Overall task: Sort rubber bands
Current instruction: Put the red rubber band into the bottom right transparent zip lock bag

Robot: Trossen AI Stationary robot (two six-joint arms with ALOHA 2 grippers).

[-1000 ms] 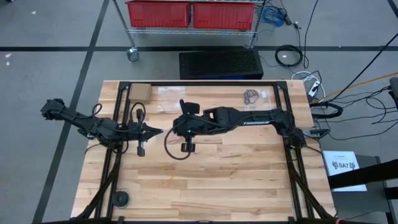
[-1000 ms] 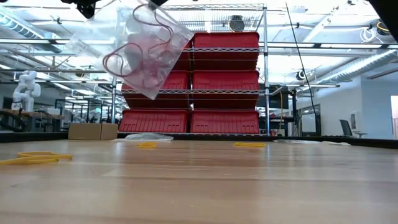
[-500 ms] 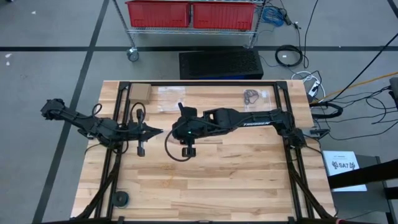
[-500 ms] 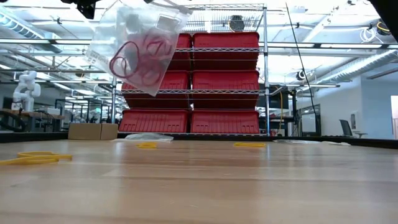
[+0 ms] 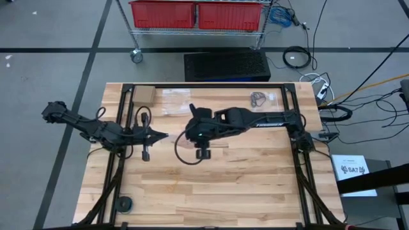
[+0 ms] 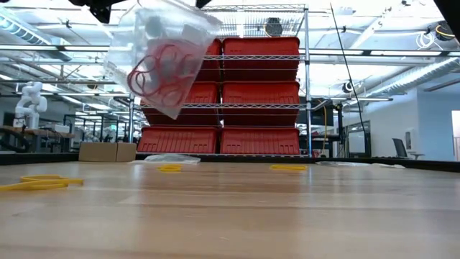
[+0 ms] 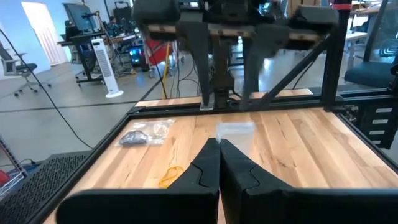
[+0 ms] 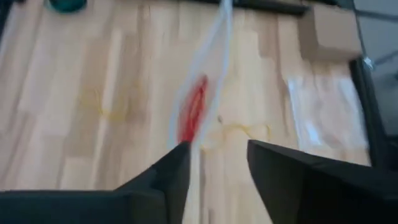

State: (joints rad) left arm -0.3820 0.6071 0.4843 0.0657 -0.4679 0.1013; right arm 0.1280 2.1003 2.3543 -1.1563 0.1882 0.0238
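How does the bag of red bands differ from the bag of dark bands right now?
The red-band bag hangs in the air, tilted, from the left gripper, while the right gripper's fingers stand apart; the dark-band bag lies flat on the table near its far edge. One holds red rubber bands, the other dark rubber bands. Both are clear plastic. The left gripper sits shut.

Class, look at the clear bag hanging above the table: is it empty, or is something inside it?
Not empty. In the low view the bag hangs in the air with red bands bunched inside, seen through the plastic.
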